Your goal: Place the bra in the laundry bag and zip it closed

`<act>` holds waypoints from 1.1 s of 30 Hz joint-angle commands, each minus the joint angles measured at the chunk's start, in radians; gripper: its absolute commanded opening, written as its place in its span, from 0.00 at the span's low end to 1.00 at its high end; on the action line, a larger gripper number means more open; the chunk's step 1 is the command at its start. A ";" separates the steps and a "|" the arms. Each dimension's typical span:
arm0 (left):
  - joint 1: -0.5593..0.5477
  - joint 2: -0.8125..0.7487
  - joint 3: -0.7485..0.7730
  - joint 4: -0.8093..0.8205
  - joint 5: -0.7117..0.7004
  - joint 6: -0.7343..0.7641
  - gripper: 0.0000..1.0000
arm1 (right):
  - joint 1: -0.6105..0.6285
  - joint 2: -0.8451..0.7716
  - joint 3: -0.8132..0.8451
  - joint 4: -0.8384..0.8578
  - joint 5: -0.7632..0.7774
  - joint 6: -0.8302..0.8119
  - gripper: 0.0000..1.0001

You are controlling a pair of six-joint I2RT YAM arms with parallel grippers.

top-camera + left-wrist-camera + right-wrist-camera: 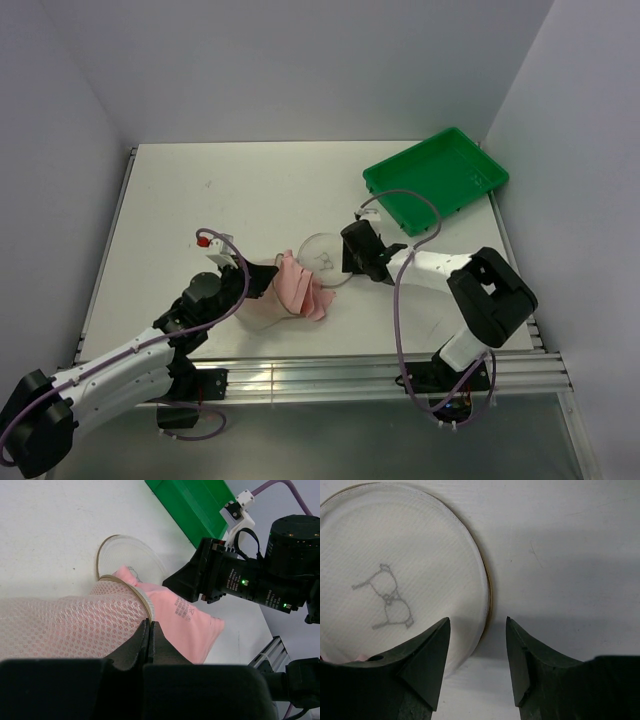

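Observation:
The laundry bag lies open in two round halves. One half point(325, 258) lies flat with a small dark mark point(385, 597). The other mesh half point(75, 625) covers most of the salmon-pink bra point(300, 285). Part of the bra point(185, 625) sticks out past the rim, showing a care label. My left gripper point(149, 626) is shut on the rim of the mesh half, at the bra's left in the top view point(268, 280). My right gripper point(477, 625) is open, its jaws straddling the flat half's rim point(487, 590); in the top view it point(345, 262) sits at that half's right edge.
A green plastic tray point(435, 175) stands at the back right, also seen in the left wrist view point(190, 505). The right arm's wrist point(250, 575) is close to the bra's right side. The table's front rail point(330, 375) runs under both arm bases.

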 commanded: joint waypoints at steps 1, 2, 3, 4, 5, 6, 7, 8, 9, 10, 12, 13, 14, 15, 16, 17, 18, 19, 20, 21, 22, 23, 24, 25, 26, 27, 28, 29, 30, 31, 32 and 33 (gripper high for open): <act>0.005 -0.011 -0.008 0.036 0.009 0.003 0.00 | -0.007 0.030 0.051 0.017 0.044 0.013 0.55; 0.005 -0.006 -0.008 0.037 0.012 0.003 0.00 | -0.009 0.047 0.054 0.019 0.041 0.013 0.52; 0.005 -0.003 -0.007 0.042 0.013 0.004 0.00 | -0.009 0.054 0.060 0.021 0.041 0.016 0.51; 0.005 0.002 -0.008 0.045 0.015 0.004 0.00 | -0.009 0.061 0.059 0.025 0.036 0.016 0.49; 0.005 0.005 -0.008 0.048 0.021 0.004 0.00 | -0.007 0.073 0.062 0.027 0.036 0.019 0.45; 0.005 0.006 -0.008 0.051 0.021 0.004 0.00 | -0.009 0.079 0.064 0.028 0.036 0.021 0.43; 0.005 0.009 -0.010 0.056 0.024 0.004 0.00 | -0.009 0.087 0.064 0.031 0.036 0.021 0.41; 0.005 0.008 -0.010 0.057 0.024 0.004 0.00 | -0.009 0.096 0.064 0.033 0.036 0.024 0.38; 0.005 0.008 -0.010 0.057 0.024 0.006 0.00 | -0.009 0.099 0.065 0.034 0.035 0.026 0.35; 0.005 0.005 -0.010 0.056 0.024 0.004 0.00 | -0.010 0.101 0.062 0.043 0.030 0.029 0.20; 0.005 0.002 -0.007 0.051 0.021 0.009 0.00 | -0.015 0.081 0.038 0.063 0.035 0.041 0.06; 0.005 -0.003 -0.005 0.044 0.019 0.007 0.00 | -0.015 0.065 0.027 0.073 0.039 0.044 0.00; 0.005 -0.005 -0.004 0.041 0.018 0.010 0.00 | -0.015 0.014 -0.001 0.102 0.052 0.046 0.00; 0.005 -0.008 -0.001 0.037 0.015 0.012 0.00 | -0.014 -0.023 -0.018 0.126 0.059 0.043 0.00; 0.005 -0.011 0.003 0.030 0.013 0.010 0.00 | -0.014 -0.107 -0.031 0.132 0.068 0.041 0.00; 0.005 -0.011 0.012 0.024 0.010 0.012 0.00 | -0.014 -0.152 -0.053 0.129 0.082 0.033 0.00; 0.005 -0.008 0.022 0.013 0.001 0.009 0.00 | -0.014 -0.203 -0.056 0.095 0.088 0.026 0.00; 0.005 -0.006 0.033 -0.016 -0.005 0.001 0.00 | -0.009 -0.305 -0.058 0.076 0.091 0.004 0.00; 0.007 -0.003 0.058 -0.033 -0.011 -0.003 0.00 | -0.006 -0.355 -0.055 0.039 0.084 -0.010 0.00; 0.008 0.006 0.074 -0.051 -0.019 -0.013 0.00 | 0.002 -0.405 -0.047 -0.045 0.073 -0.020 0.00; 0.012 0.014 0.093 -0.073 -0.028 -0.025 0.00 | 0.009 -0.495 -0.036 -0.094 0.062 -0.031 0.00; 0.016 0.026 0.136 -0.114 -0.024 -0.033 0.00 | 0.017 -0.537 -0.010 -0.140 0.052 -0.052 0.00; 0.027 0.035 0.159 -0.131 -0.014 -0.037 0.00 | 0.028 -0.579 0.013 -0.245 0.049 -0.060 0.00; 0.034 0.057 0.182 -0.143 0.021 -0.046 0.00 | 0.055 -0.646 0.043 -0.301 0.047 -0.079 0.00; 0.045 0.064 0.232 -0.166 0.044 -0.050 0.00 | 0.069 -0.668 0.130 -0.350 0.044 -0.088 0.00; 0.064 0.081 0.263 -0.179 0.064 -0.053 0.00 | 0.081 -0.685 0.184 -0.449 0.064 -0.095 0.00; 0.071 0.089 0.289 -0.191 0.096 -0.047 0.00 | 0.121 -0.706 0.230 -0.484 0.079 -0.103 0.00; 0.081 0.101 0.335 -0.206 0.110 -0.043 0.00 | 0.135 -0.711 0.296 -0.505 0.087 -0.108 0.00; 0.102 0.130 0.349 -0.235 0.121 -0.040 0.00 | 0.141 -0.711 0.307 -0.518 0.069 -0.106 0.00; 0.113 0.144 0.346 -0.234 0.121 -0.043 0.00 | 0.143 -0.697 0.300 -0.506 0.058 -0.114 0.00; 0.128 0.162 0.316 -0.225 0.162 -0.056 0.00 | 0.135 -0.679 0.262 -0.501 0.061 -0.112 0.00; 0.168 0.196 0.293 -0.182 0.196 -0.089 0.00 | 0.123 -0.654 0.252 -0.533 0.088 -0.106 0.00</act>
